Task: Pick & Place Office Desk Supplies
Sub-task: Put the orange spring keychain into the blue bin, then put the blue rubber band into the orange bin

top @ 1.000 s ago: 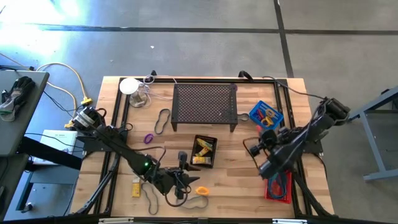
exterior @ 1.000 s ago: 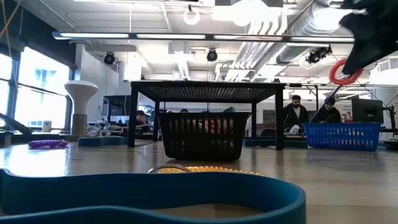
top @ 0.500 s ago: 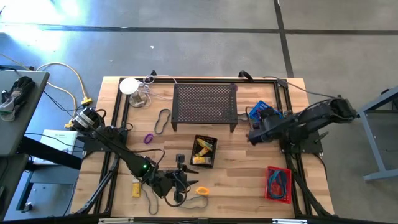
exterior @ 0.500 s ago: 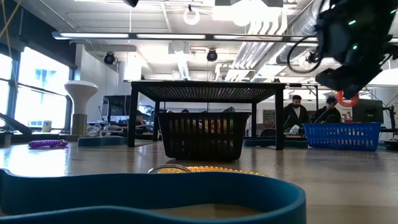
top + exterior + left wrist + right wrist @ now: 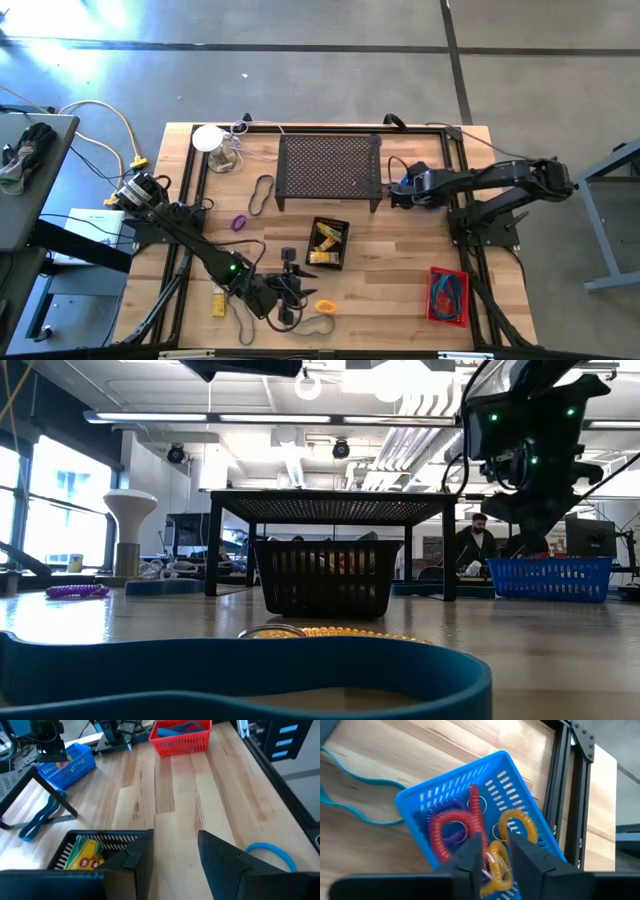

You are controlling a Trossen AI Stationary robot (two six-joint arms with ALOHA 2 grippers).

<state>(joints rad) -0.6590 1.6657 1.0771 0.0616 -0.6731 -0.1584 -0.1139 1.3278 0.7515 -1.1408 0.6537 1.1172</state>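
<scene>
Right gripper (image 5: 491, 851) swung from in front of blue basket to over it, fingers parting to drop red ring (image 5: 462, 820); left gripper (image 5: 175, 852) open.

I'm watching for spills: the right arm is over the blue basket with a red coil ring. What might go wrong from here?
The right gripper hangs near the blue basket's edge, so the red coil ring may catch the rim. The basket already holds yellow coil rings, so a drop could bounce. The black stand sits close beside the arm.
</scene>
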